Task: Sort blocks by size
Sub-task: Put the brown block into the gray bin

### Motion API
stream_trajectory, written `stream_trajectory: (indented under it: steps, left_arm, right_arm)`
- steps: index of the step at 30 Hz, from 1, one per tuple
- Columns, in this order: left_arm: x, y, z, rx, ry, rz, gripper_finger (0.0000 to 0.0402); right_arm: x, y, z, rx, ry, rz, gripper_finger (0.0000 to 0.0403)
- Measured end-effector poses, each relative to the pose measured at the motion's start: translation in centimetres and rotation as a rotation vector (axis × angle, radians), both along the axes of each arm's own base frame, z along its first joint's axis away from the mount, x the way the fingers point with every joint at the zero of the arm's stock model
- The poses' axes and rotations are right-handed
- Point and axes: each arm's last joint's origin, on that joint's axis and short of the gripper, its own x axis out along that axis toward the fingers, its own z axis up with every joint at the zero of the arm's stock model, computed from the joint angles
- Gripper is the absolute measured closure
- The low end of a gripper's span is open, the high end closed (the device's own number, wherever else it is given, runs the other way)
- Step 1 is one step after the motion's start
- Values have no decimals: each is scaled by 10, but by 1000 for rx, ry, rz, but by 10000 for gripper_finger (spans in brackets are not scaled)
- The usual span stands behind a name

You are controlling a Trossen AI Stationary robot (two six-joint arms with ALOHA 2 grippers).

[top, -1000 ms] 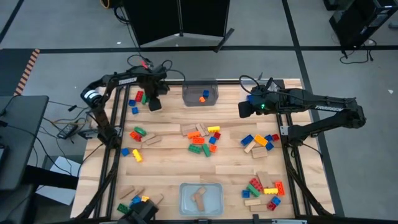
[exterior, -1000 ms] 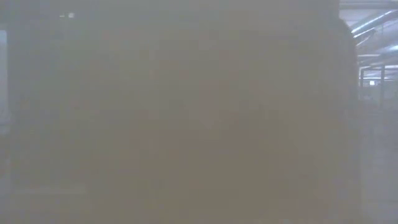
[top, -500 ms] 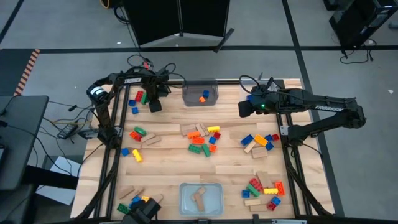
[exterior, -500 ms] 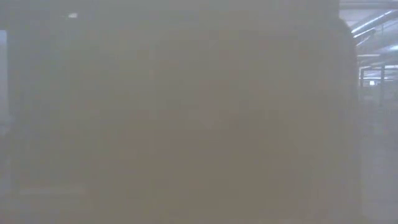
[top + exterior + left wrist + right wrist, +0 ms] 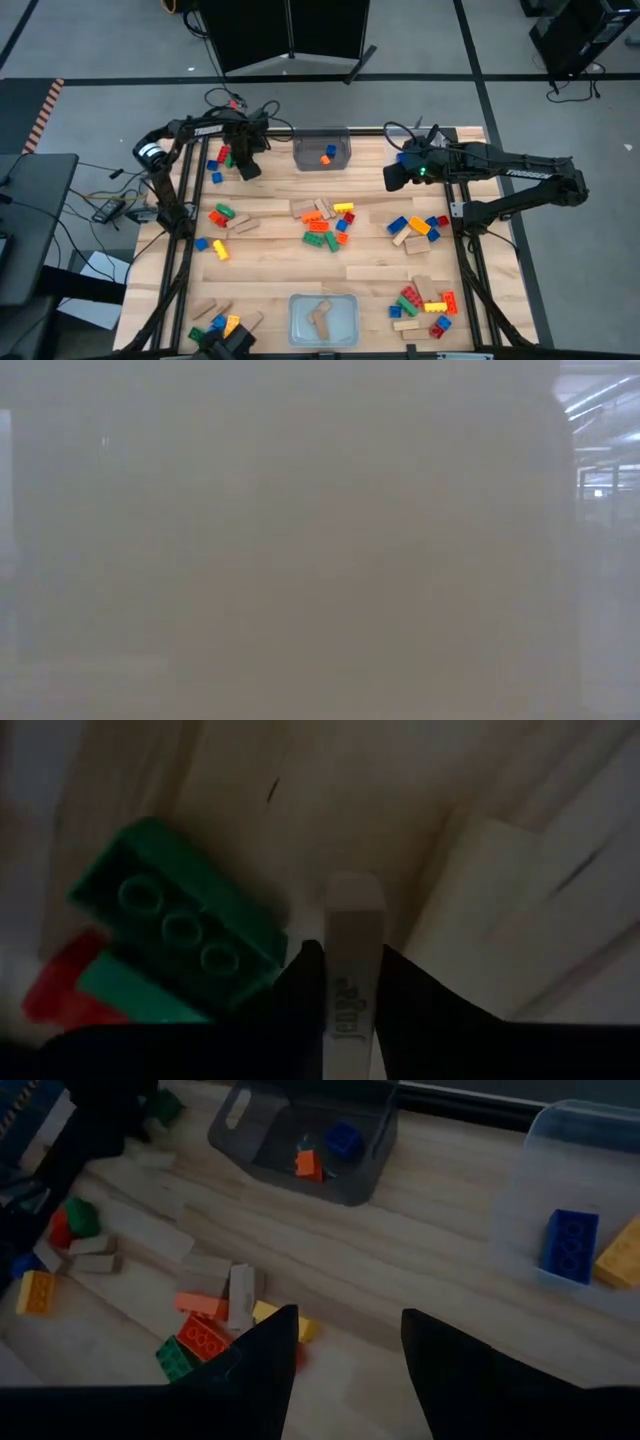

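Note:
My left gripper (image 5: 246, 166) points down at the table's far left, shut on a thin tan wooden block (image 5: 352, 910). Close beside it lie a green studded brick (image 5: 180, 932) and a red one (image 5: 58, 992); from above they show as a small cluster of blocks (image 5: 221, 158). My right gripper (image 5: 345, 1365) hangs open above the far right of the table (image 5: 270, 262) with nothing between its fingers. More blocks lie in loose groups at the centre (image 5: 326, 226), at the right (image 5: 418, 228) and at the near right (image 5: 424, 303). My left gripper pinches the tan block's two broad faces (image 5: 352, 935) between its two fingers (image 5: 300, 995). It comes from above, and the block's narrow edge faces up and runs along the gap. Whether the block rests on the table or is lifted clear, I cannot tell.
A clear bin (image 5: 322, 149) at the far edge holds an orange and a blue piece. Another clear bin (image 5: 322, 319) at the near edge holds tan blocks. A third clear bin (image 5: 585, 1190), with a blue and a yellow brick, shows past my right gripper. The low view shows only haze.
My left gripper has rolled a little about its own axis over the blocks at the far left, staying almost in place. The blocks on the table lie as before.

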Motion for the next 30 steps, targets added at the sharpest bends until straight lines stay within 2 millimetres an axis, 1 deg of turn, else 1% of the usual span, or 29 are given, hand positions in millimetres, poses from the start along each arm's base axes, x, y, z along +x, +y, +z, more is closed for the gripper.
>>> stream_trajectory:
  steps: [4, 8, 11, 15, 21, 26, 30]
  left_arm:
    - [-3, -11, 27, 56, -46, 71, 340]
    - [-5, -28, 57, 127, -121, 147, 340]
    - [-3, -46, 78, 176, -192, 198, 340]
    - [5, -74, 97, 200, -270, 212, 340]
    - [27, -125, 108, 170, -348, 208, 340]
    - [44, -170, 108, 120, -381, 205, 340]
    - [55, -206, 110, 96, -443, 229, 340]
  right_arm:
    - [1, 3, 0, -21, 20, 59, 209]
    - [1, 7, 0, -56, 47, 130, 209]
    - [1, 10, 0, -81, 73, 201, 209]
    - [0, 15, -2, -92, 116, 302, 210]
    - [-4, 18, -5, -109, 192, 371, 219]
    - [-5, 22, -5, -111, 209, 396, 228]
    - [-5, 24, -5, -125, 218, 428, 229]
